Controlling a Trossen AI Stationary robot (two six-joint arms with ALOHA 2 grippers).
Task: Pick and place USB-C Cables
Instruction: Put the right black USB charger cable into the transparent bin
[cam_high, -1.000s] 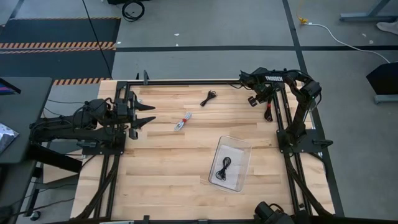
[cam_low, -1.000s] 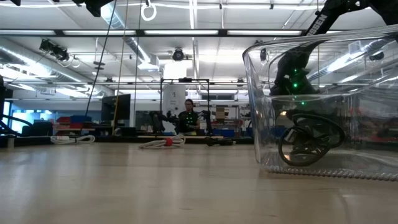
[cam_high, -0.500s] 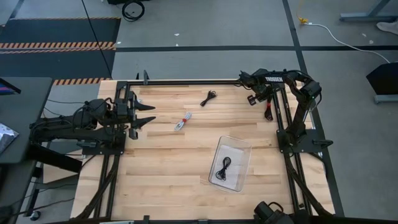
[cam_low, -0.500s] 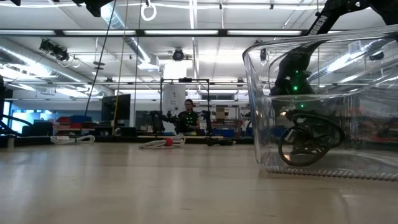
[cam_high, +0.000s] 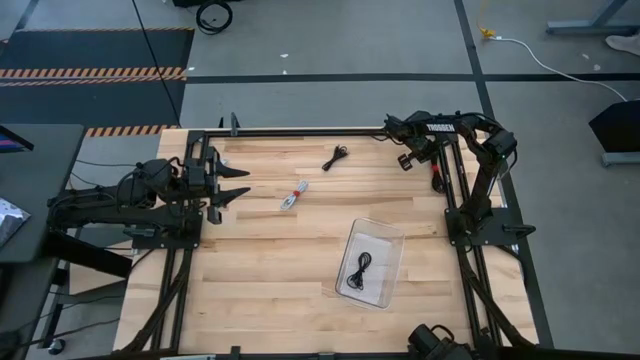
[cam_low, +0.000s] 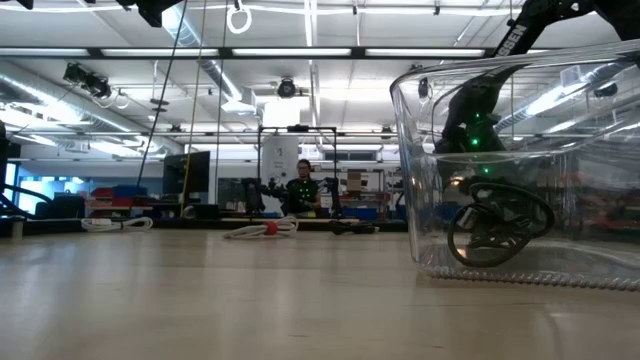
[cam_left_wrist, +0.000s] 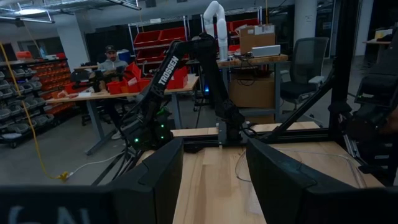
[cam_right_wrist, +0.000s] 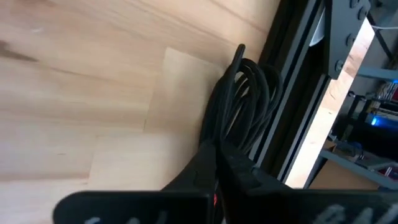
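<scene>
My right gripper (cam_high: 430, 168) is at the table's far right, beside the black frame rail, shut on a black coiled USB-C cable (cam_right_wrist: 239, 106), which also shows in the high view (cam_high: 434, 182). My left gripper (cam_high: 243, 185) waits open and empty at the table's left. A black cable bundle (cam_high: 335, 157) lies at the far middle. A white cable with red (cam_high: 293, 196) lies near the centre. Another black cable (cam_high: 360, 270) lies in the clear bin (cam_high: 392, 250). My right gripper pinches one end of the black coil (cam_right_wrist: 214, 140) between its two shut fingers (cam_right_wrist: 239, 165). The fingers lie along the bundle, which stretches out past the fingertips next to the frame rail. I cannot tell whether the bundle's free end touches the table.
The black frame rail (cam_right_wrist: 298, 93) runs close along the held cable. The clear bin stands right of centre toward the near edge and fills the right of the low view (cam_low: 520, 170). Bare wood lies between the bin and the left arm. A person sits far behind the table (cam_low: 303, 190).
My right arm has shifted a little at the far right, and its part-open fingers have shut on the black cable. Everything else has kept still.
</scene>
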